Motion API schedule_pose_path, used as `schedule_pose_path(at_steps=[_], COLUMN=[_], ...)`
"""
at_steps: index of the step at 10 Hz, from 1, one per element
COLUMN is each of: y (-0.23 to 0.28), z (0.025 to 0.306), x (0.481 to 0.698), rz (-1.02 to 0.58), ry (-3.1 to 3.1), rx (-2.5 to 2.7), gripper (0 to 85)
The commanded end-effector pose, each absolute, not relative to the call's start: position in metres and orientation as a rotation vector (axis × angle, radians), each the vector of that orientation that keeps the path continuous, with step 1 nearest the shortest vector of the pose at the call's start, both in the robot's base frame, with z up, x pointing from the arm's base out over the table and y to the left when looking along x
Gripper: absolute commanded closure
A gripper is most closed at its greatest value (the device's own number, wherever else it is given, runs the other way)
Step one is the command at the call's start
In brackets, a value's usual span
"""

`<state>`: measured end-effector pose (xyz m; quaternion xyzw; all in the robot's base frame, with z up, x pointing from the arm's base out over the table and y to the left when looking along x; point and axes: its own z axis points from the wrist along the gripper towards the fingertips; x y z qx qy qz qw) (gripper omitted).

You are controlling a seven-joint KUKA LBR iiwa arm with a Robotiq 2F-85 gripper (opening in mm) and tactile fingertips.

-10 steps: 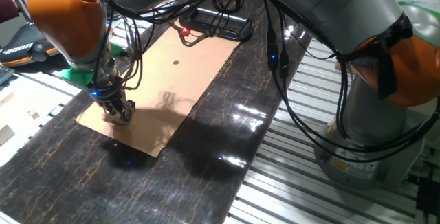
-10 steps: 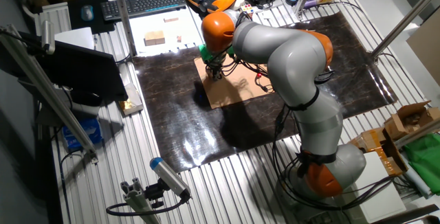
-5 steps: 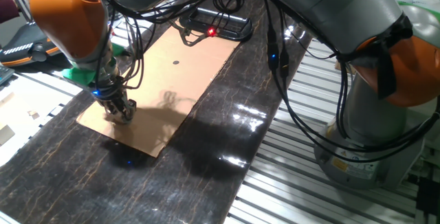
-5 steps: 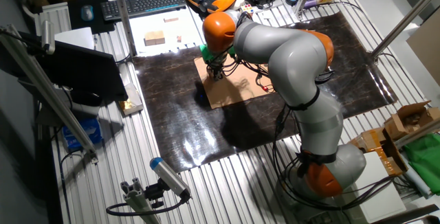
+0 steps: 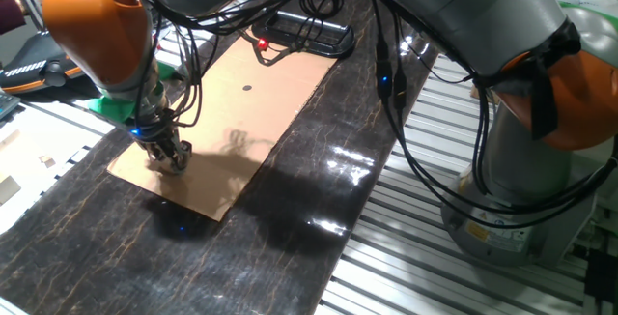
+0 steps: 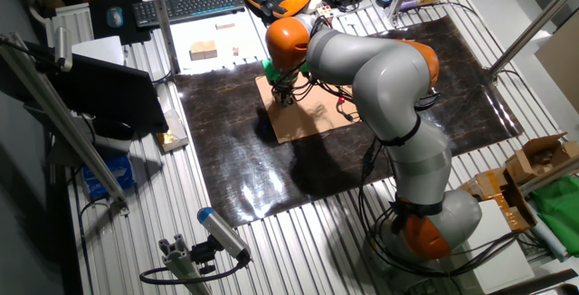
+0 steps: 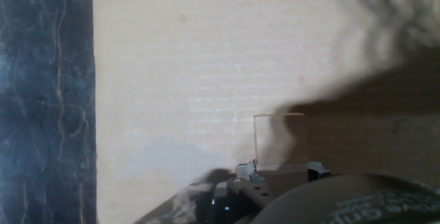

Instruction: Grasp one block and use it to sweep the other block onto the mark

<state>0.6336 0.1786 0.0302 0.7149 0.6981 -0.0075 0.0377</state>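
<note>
My gripper [image 5: 170, 157] stands down on the near left corner of the tan cardboard sheet [image 5: 261, 112]; it also shows in the other fixed view [image 6: 286, 98]. In the hand view a clear block [image 7: 278, 141] sits between my two fingertips [image 7: 246, 172], which touch its sides. The mark [image 5: 247, 89] is a small dark dot further up the cardboard, well away from the gripper. I cannot make out a second block on the cardboard; the arm and its shadow cover part of the sheet.
The cardboard lies on a dark mat [image 5: 319, 189] over a slatted aluminium table. A black device [image 5: 301, 31] with cables sits at the sheet's far end. A green piece of the wrist sits just above the gripper. Hanging cables cast shadows on the sheet.
</note>
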Motion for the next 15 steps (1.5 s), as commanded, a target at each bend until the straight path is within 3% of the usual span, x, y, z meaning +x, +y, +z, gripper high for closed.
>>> schedule_pose_path(at_steps=[1,15], y=[0.1786,0.1785], z=[0.0303,0.0301], x=[0.6337,0.6335], rz=[-0.026,-0.06], ry=[2.14,2.082], rx=[2.196,2.208], gripper=[84.3,84.3])
